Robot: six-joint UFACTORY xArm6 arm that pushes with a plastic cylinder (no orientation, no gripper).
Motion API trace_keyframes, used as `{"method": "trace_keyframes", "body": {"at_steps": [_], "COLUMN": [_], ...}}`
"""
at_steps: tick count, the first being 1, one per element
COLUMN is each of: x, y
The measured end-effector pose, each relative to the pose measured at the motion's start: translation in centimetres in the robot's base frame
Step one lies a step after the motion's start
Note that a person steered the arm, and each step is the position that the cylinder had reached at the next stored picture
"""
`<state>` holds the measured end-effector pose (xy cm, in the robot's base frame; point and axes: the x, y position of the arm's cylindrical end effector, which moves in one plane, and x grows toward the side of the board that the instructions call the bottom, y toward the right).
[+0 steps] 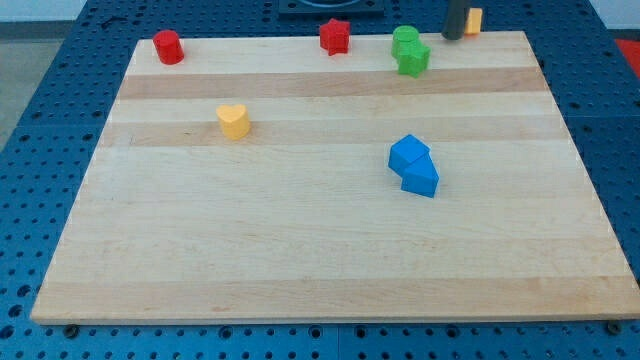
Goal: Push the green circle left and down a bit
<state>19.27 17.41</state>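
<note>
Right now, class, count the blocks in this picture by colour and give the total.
Red: 2, a red cylinder and a red star
Green: 2, a green circle touching a green star
Blue: 2, a blue cube touching a blue triangle
Yellow: 1, a yellow heart
Orange: 1, an orange block
Total: 8

No legible text, label, brand, number or sign is found anywhere in the camera view. The table (330,260) shows plain wood grain only, and the visible faces of the coloured blocks are unmarked. The blue perforated surface (60,90) around the table carries holes only, with no printed characters.
</note>
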Motion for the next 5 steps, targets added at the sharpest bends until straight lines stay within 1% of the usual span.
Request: {"method": "trace_keyframes", "body": {"at_steps": [1,2,3,4,5], "x": [0.0,0.3,1.3,5.9,10.4], "y": [-3.1,-7.9,-11.4,-10.4,-7.6]}}
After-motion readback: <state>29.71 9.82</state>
